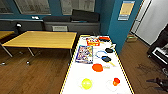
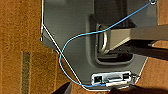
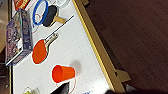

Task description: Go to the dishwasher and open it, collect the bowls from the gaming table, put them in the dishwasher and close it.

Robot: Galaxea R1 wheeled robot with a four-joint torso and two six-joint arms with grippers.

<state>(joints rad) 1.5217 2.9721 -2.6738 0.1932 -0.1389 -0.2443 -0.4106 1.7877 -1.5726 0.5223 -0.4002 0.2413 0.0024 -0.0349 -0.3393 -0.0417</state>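
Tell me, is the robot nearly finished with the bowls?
Not nearly. It stands at the white table, where a yellow bowl and an orange cup sit, not yet collected. Loading and closing the dishwasher remain; whether it is open, I cannot tell.

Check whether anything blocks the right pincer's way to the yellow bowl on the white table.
Nothing visible does. The yellow bowl sits near the close end of the white table with bare surface around it. The orange cup stands apart beside it, and the orange paddle lies farther back.
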